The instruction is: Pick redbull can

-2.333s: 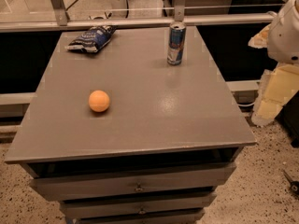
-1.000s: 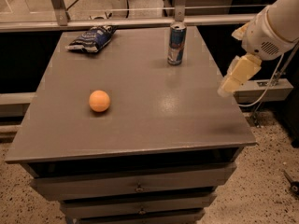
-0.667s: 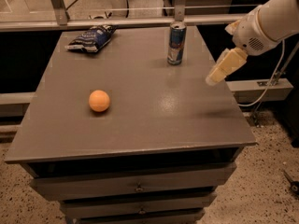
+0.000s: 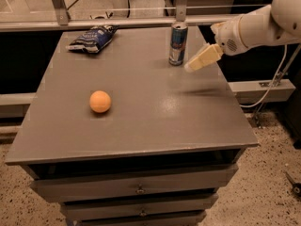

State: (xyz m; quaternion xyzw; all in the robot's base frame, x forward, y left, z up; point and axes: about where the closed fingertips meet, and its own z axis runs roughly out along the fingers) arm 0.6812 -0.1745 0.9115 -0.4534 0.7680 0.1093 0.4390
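The redbull can point(image 4: 178, 44) stands upright near the far right of the grey table point(image 4: 141, 126), blue and silver with a silver top rim. My gripper point(image 4: 194, 65) comes in from the right on a white arm point(image 4: 256, 29), hanging above the table just right of the can and a little in front of it. It is close to the can but apart from it and holds nothing.
An orange ball point(image 4: 100, 101) lies left of the table's middle. A dark blue foil snack bag point(image 4: 92, 37) lies at the far left corner. A rail and glass partition run behind the table. Drawers sit under the front edge.
My arm has swung in from the right side of the table and moved left toward the can. The can, ball and bag have not moved.
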